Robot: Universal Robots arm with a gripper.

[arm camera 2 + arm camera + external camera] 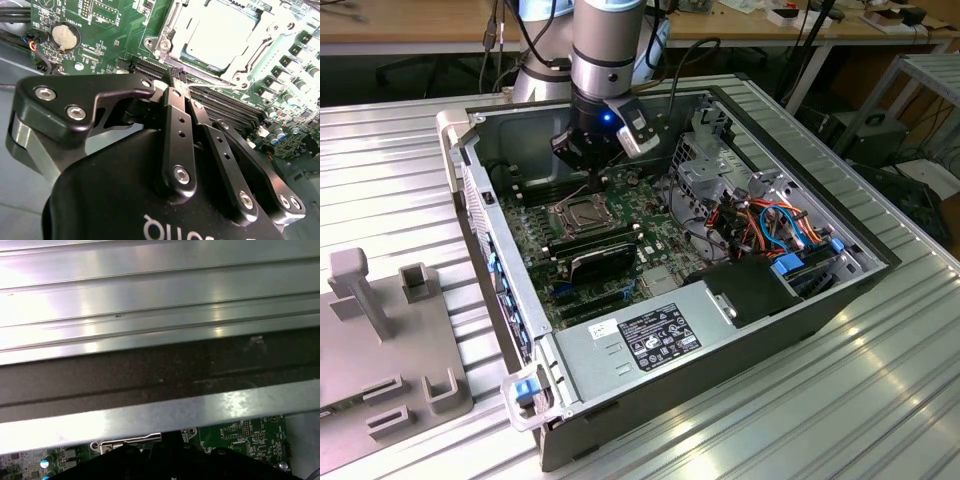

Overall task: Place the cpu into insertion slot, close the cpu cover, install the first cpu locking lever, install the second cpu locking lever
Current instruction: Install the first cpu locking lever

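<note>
The open computer case [800, 290] lies on the ribbed metal desk [390, 180], its green circuit board [535, 260] facing up. On that board sits the insertion slot [578, 212], and in the second wrist view the cpu [225, 35] lies flat inside it, with the cpu cover [167, 35] closed down around its silver top. The hand [179, 82] hangs over the board just beside the socket's edge nearest the long black memory slots [225, 107]; the socket lies straight ahead of the fingertips. Its fingers [177, 120] are drawn narrow, tips nearly together, on or at a thin wire lever [220, 89] running along that edge.
</note>
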